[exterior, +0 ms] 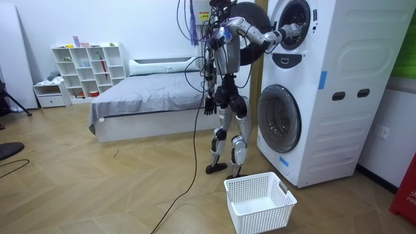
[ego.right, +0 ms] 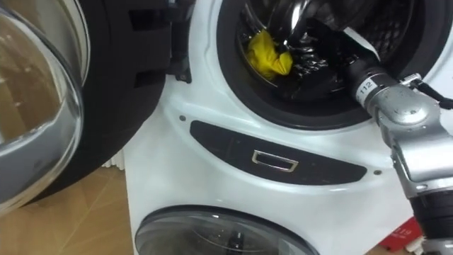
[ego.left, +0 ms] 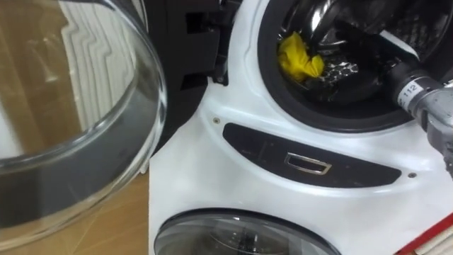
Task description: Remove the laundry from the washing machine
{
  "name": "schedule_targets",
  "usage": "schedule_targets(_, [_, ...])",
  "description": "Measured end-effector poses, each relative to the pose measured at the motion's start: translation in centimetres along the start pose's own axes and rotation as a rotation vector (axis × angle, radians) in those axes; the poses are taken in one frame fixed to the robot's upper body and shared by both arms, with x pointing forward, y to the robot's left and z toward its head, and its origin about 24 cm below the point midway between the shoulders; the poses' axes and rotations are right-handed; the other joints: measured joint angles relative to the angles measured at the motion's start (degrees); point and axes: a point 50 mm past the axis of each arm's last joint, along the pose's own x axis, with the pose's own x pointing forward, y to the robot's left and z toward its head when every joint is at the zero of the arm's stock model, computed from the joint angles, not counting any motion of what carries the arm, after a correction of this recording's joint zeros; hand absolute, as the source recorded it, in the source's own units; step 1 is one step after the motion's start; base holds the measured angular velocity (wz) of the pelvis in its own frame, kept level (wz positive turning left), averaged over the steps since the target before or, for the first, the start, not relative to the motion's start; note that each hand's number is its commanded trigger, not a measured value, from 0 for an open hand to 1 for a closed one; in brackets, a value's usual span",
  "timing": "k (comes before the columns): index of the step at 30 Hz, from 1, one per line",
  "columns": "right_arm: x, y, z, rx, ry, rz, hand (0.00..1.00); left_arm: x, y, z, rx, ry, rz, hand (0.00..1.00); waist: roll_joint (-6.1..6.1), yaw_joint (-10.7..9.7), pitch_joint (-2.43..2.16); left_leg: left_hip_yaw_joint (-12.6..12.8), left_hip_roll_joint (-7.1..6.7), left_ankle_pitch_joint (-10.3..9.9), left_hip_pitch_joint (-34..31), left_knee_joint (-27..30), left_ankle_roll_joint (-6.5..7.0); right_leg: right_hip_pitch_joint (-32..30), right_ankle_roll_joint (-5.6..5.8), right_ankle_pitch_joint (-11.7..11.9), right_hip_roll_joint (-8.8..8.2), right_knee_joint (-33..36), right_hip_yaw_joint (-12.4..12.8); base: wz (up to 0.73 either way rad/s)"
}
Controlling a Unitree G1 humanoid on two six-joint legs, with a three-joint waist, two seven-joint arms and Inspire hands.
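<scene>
Item: crumpled yellow cloth (ego.left: 299, 60) — bunched, roughly upright, inside the upper drum of the white stacked washing machine (ego.left: 212, 156), upper centre of frame. Our right hand (ego.left: 338, 71) is in the drum just right of it and nearer; we cannot tell its grip. Our left hand (exterior: 209, 104) hangs at our side. The room view adds a white plastic lattice basket (exterior: 260, 201) — on the floor, lower centre.

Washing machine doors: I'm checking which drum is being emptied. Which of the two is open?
The upper door, swung out to the left, baring the drum with a yellow cloth inside; the lower door is shut.
</scene>
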Motion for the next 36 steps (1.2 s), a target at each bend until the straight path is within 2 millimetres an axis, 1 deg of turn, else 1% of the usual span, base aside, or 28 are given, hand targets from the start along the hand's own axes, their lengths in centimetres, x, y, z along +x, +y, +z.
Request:
schedule_targets(2, [-0.1, 0.1, 2.0, -0.082, -0.068, -0.008, 0.00, 0.0, 0.0, 0.2, 0.000, -0.005, 0.000, 0.00, 0.02, 0.3, 0.02, -0.1, 0.15, 0.1, 0.0, -0.2, -0.18, 0.0, -0.12, -0.1, 0.06, -0.1, -0.3, 0.06])
schedule_targets(3, [-0.1, 0.1, 2.7, -0.100, -0.091, -0.012, 0.00, 0.0, 0.0, 0.3, -0.001, -0.007, 0.000, 0.00, 0.03, 0.4, 0.02, -0.2, 0.19, 0.1, -0.1, -0.2, -0.21, 0.0, -0.15, -0.1, 0.08, -0.2, -0.4, 0.08])
schedule_targets(5, [-0.3, 0.5, 5.3, -0.136, -0.191, -0.005, 0.00, 0.0, -0.2, 0.7, 0.007, -0.018, -0.004, 0.00, 0.11, 1.1, 0.08, -0.4, 0.36, 0.2, 0.0, -0.3, -0.27, 0.1, -0.16, -0.1, 0.10, -0.3, -0.7, 0.05])
schedule_targets(7, [-0.4, 0.9, 6.4, -0.154, -0.234, 0.009, 0.00, 0.0, -0.3, 1.2, 0.011, -0.032, -0.007, 0.00, 0.26, 2.1, 0.19, -0.4, 0.43, 0.2, 0.1, -0.2, -0.29, 0.2, -0.16, -0.1, 0.11, -0.3, -0.6, 0.00])
schedule_targets(8, [-0.3, 1.1, 6.7, -0.170, -0.239, 0.014, 0.00, 0.0, -0.3, 1.4, 0.009, -0.037, -0.008, 0.00, 0.06, 2.8, 0.04, -0.5, 0.43, 0.2, 0.1, -0.2, -0.29, 0.2, -0.16, -0.1, 0.10, -0.3, -0.6, 0.00])
schedule_targets(9, [-0.3, 1.1, 6.6, -0.184, -0.232, 0.011, 0.00, 0.0, -0.3, 1.5, 0.009, -0.037, -0.008, 0.00, -0.03, 3.2, -0.02, -0.4, 0.42, 0.2, 0.2, -0.2, -0.29, 0.2, -0.16, -0.1, 0.09, -0.3, -0.6, 0.00])
schedule_targets(12, [-0.3, 0.9, 6.6, -0.201, -0.225, 0.005, 0.00, 0.1, -0.4, 1.3, 0.008, -0.026, -0.007, 0.00, -0.01, 3.1, -0.01, 0.0, 0.30, 0.2, 0.2, -0.2, -0.26, 0.2, -0.15, -0.1, 0.07, -0.4, -0.5, -0.08])
schedule_targets(16, [0.1, 1.9, 7.3, -0.249, -0.224, 0.036, 0.00, 0.1, -0.3, 1.1, 0.020, -0.009, 0.023, 0.00, 0.04, 3.5, 0.04, 0.6, 0.32, 0.3, 0.6, -0.8, -0.44, 0.1, -0.29, -0.1, 0.52, -0.1, 0.9, -0.09])
schedule_targets(19, [0.0, 2.7, 7.6, -0.262, -0.219, 0.057, 0.00, 0.1, -0.4, 1.1, 0.045, -0.003, 0.022, 0.00, -0.16, 3.4, 0.02, 1.1, 0.61, 0.5, 1.1, -1.5, -0.79, 0.1, -0.65, 0.1, 0.88, -0.1, 0.9, -0.12])
schedule_targets(22, [-0.1, 2.8, 7.9, -0.265, -0.227, 0.061, 0.00, 0.1, -0.4, 1.1, 0.052, -0.004, 0.021, 0.00, -0.35, 3.4, -0.03, 1.4, 1.02, 0.6, 1.4, -1.9, -1.05, 0.1, -0.71, 0.1, 1.01, -0.1, 0.9, -0.02])
schedule_targets(23, [-0.2, 2.9, 8.1, -0.267, -0.232, 0.064, 0.00, 0.1, -0.4, 1.1, 0.053, -0.003, 0.022, 0.00, -0.47, 3.4, -0.09, 1.5, 1.12, 0.6, 1.5, -2.1, -1.20, 0.1, -0.73, 0.1, 1.15, -0.1, 0.9, -0.07])
schedule_targets(27, [-0.3, 3.0, 8.3, -0.267, -0.241, 0.072, 0.00, 0.1, -0.1, 1.2, 0.056, -0.006, 0.027, 0.00, -0.53, 3.3, -0.08, 1.7, 1.26, 0.4, 1.7, -2.2, -1.50, 0.1, -0.83, 0.1, 1.87, -0.1, 1.0, -0.02])
schedule_targets(28, [-0.3, 3.0, 8.3, -0.268, -0.241, 0.072, 0.00, 0.1, -0.1, 1.3, 0.056, -0.008, 0.027, 0.00, -0.68, 3.3, -0.14, 1.7, 1.25, 0.4, 1.8, -2.2, -1.51, 0.1, -0.94, 0.0, 1.89, -0.1, 1.0, -0.03])
schedule_targets(29, [-0.3, 3.0, 8.3, -0.276, -0.239, 0.069, 0.00, 0.1, -0.1, 1.3, 0.056, -0.009, 0.027, 0.00, -0.51, 3.4, 0.05, 1.8, 1.19, 0.4, 1.9, -2.3, -1.53, 0.1, -1.21, -0.2, 1.90, -0.1, 0.9, -0.03])
schedule_targets(33, [-0.2, 2.8, 7.9, -0.289, -0.222, 0.071, 0.00, 0.1, -0.1, 1.3, 0.042, -0.003, 0.022, 0.00, -1.06, 3.3, 0.12, 1.6, 1.15, 0.4, 2.0, -2.3, -1.57, 0.3, -1.25, -0.2, 1.90, -0.3, 0.8, 0.01])
schedule_targets(36, [0.1, 2.6, 7.3, -0.282, -0.192, 0.077, 0.00, 0.1, -0.2, 1.1, 0.041, 0.007, 0.020, 0.00, -1.16, 3.4, 0.12, 1.3, 1.16, 0.3, 2.1, -2.1, -1.57, 0.7, -1.25, -0.2, 1.78, -0.3, 0.5, 0.07])
